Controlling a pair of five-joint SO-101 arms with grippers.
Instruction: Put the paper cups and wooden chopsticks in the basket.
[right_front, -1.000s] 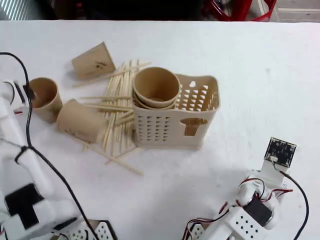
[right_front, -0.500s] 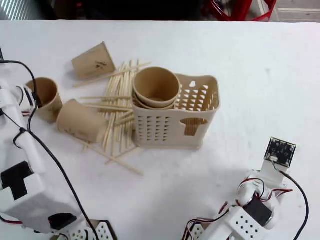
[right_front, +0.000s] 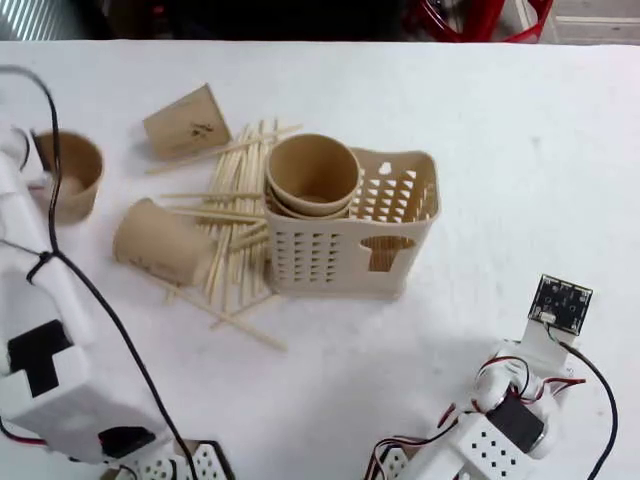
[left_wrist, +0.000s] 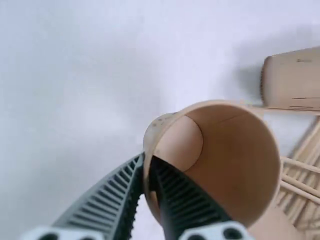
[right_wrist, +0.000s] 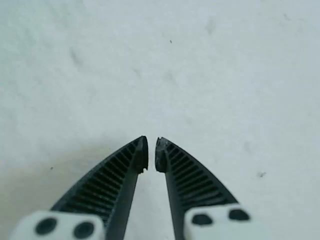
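Observation:
My left gripper (left_wrist: 148, 172) is shut on the rim of a brown paper cup (left_wrist: 225, 165), one finger inside and one outside. The high view has that cup (right_front: 70, 175) at the table's left side, beside the left arm. The cream plastic basket (right_front: 400, 250) stands in the middle with two nested paper cups (right_front: 312, 172) in its left end. Left of the basket a pile of wooden chopsticks (right_front: 235, 215) is spread out. One cup (right_front: 160, 240) lies on its side against them, another cup (right_front: 187, 122) lies farther back. My right gripper (right_wrist: 151, 155) is shut over bare table.
The right arm's base (right_front: 500, 420) sits at the front right edge. The white table (right_front: 520, 150) has free room right of and behind the basket. A red object (right_front: 470, 20) stands beyond the table's far edge.
The left arm has carried the held cup up and to the left, away from the lying cup. The right arm has not moved.

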